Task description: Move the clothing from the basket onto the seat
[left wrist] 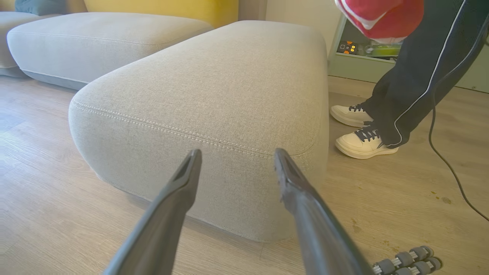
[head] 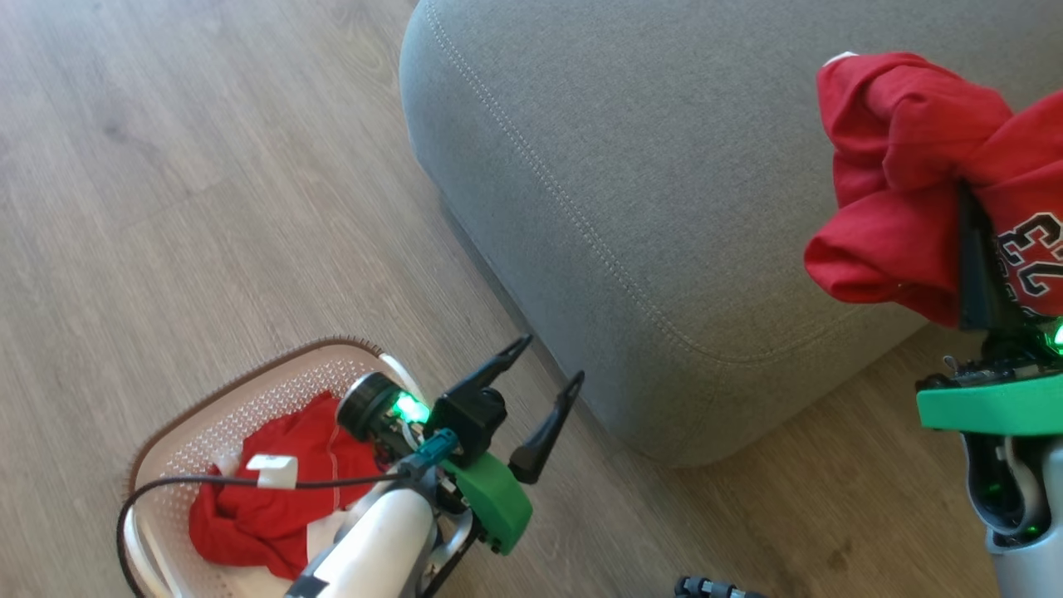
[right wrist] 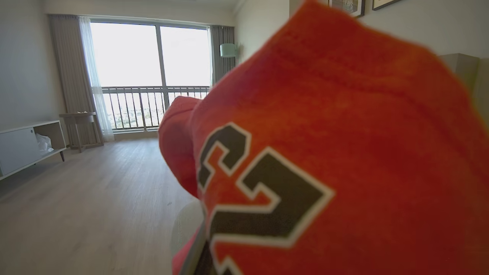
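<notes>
A red garment with black-and-white numbers hangs bunched above the right part of the grey seat, with my right gripper shut on it; the fabric hides most of the fingers. The same garment fills the right wrist view close up and shows at the top of the left wrist view. A plain red garment with white trim lies in the cream basket on the floor at lower left. My left gripper is open and empty just right of the basket, pointing at the seat's front corner.
A person's legs in dark trousers and white shoes stand on the wooden floor right of the seat. A cable trails across the floor there. A second grey cushion lies further back. A low cabinet stands by the window.
</notes>
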You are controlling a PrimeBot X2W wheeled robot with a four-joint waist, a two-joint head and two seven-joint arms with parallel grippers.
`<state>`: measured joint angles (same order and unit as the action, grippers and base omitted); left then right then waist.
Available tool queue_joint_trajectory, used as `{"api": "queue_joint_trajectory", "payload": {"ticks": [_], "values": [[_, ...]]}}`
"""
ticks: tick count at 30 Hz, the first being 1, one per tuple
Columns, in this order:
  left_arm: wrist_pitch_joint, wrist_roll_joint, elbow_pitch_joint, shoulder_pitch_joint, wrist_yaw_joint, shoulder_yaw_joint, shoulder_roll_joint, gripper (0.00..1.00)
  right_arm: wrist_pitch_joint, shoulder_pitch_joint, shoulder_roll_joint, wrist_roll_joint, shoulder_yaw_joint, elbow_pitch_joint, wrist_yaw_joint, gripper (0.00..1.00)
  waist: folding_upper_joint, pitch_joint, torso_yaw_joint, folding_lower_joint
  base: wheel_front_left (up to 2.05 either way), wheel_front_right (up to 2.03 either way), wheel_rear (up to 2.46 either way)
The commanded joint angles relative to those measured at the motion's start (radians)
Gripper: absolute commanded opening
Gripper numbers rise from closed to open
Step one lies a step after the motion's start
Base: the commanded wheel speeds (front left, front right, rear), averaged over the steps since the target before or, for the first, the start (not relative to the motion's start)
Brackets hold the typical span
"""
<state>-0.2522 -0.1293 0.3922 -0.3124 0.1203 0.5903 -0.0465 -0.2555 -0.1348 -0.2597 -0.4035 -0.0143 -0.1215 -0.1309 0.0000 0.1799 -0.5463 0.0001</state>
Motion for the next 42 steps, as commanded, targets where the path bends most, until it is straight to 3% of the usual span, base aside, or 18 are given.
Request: {"api": "queue_joint_trajectory", "payload": {"ticks": [1, 8, 25, 36, 42], "values": [[-0.01, 0.013, -0.027, -0.034, 0.002, -0.037, -0.004, 1.0, -0.006, -0.035, -0.029, 0.013, 0.018, -0.017, 0.0, 0.0, 0.0, 0.004, 0.0, -0.0001, 0.0, 0.0, 0.0], [-0.01, 0.057, -0.024, -0.038, 0.004, -0.067, -0.005, 1.0, -0.006, -0.127, -0.094, 0.029, 0.027, 0.072, 0.0, 0.0, 0.0, 0.054, 0.023, -0.0001, 0.0, 0.0, 0.0], [-0.01, 0.071, -0.046, -0.131, 0.01, -0.016, -0.044, 1.0, -0.006, -0.507, -0.279, -0.068, 0.027, 0.363, 0.0, 0.0, 0.0, 0.234, 0.178, -0.0001, 0.0, 0.0, 0.0], [-0.01, 0.068, -0.055, -0.18, 0.01, 0.032, -0.063, 1.0, -0.006, -0.716, -0.359, -0.096, 0.084, 0.647, 0.0, 0.0, 0.0, 0.326, 0.256, -0.0001, 0.0, 0.0, 0.0], [-0.01, 0.069, -0.054, -0.197, 0.01, 0.041, -0.065, 1.0, -0.006, -0.823, -0.399, -0.134, 0.052, 0.905, 0.0, 0.0, 0.0, 0.355, 0.295, -0.0001, 0.0, 0.0, 0.0]]}}
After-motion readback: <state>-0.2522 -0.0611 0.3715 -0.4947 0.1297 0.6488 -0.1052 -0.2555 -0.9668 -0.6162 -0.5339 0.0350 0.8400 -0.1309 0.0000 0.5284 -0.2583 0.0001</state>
